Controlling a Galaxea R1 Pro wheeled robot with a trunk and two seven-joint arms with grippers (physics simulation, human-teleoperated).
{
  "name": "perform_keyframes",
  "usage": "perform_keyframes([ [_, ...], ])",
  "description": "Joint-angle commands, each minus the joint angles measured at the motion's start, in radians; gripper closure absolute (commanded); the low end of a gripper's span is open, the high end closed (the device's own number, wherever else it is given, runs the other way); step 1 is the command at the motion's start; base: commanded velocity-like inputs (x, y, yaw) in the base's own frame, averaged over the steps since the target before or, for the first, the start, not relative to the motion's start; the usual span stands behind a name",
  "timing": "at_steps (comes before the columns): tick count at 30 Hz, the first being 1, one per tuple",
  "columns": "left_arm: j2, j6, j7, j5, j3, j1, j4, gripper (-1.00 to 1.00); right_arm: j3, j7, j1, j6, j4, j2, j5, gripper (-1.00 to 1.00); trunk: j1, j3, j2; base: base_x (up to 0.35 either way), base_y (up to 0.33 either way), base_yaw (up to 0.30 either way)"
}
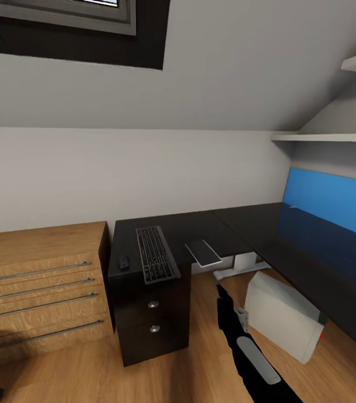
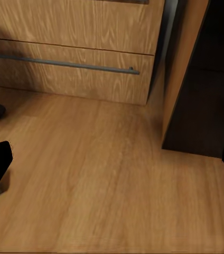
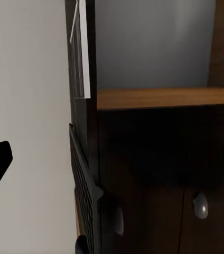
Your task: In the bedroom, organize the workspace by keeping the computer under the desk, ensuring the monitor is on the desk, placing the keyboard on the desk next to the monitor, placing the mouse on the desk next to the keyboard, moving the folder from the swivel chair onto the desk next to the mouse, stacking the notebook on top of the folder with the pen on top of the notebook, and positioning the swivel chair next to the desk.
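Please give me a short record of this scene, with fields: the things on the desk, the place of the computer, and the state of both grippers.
desk: black top, blue back panel
keyboard: flat on the desk's left end
mouse: on the desk, left of the keyboard, not touching it
notebook: right of the keyboard, hanging over the desk's front edge
computer: on the floor, partly under the desk
left gripper: open, empty, above the floor
right gripper: open, empty, near the black drawer unit
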Motion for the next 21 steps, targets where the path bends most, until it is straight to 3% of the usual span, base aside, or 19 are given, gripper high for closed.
perform_keyframes([
  [1, 0.002, 0.003, 0.007, 0.006, -0.007, 0.0, 0.003, -1.0, 0.004, 0.006, -0.001, -0.007, 0.007, -0.002, -0.011, -1.0, -0.004, 0.002, 0.007, -0.002, 0.0, 0.0],
  [5, 0.0, 0.05, 0.008, 0.007, -0.007, 0.0, 0.022, -1.0, 0.004, 0.007, -0.001, -0.01, 0.044, -0.006, -0.009, -1.0, -0.019, 0.015, 0.035, 0.0, 0.0, 0.0],
  [11, -0.002, 0.198, 0.01, 0.009, -0.006, 0.001, 0.034, -1.0, 0.007, 0.01, -0.001, -0.034, 0.186, -0.039, 0.023, -1.0, -0.042, 0.034, 0.077, 0.0, 0.0, 0.0],
  [16, -0.003, 0.28, 0.009, 0.011, -0.005, 0.001, 0.038, -1.0, 0.009, 0.01, -0.001, -0.052, 0.277, -0.067, 0.117, -1.0, -0.061, 0.049, 0.112, 0.0, 0.0, 0.0],
  [17, -0.003, 0.295, 0.009, 0.012, -0.004, 0.001, 0.038, -1.0, 0.009, 0.01, -0.001, -0.067, 0.312, -0.078, 0.163, -1.0, -0.065, 0.053, 0.119, 0.0, 0.0, 0.0],
  [21, -0.005, 0.313, 0.009, 0.012, -0.004, 0.001, 0.039, -1.0, 0.01, 0.009, -0.001, -0.122, 0.39, -0.097, 0.245, -1.0, -0.081, 0.065, 0.147, 0.0, 0.0, 0.0],
])
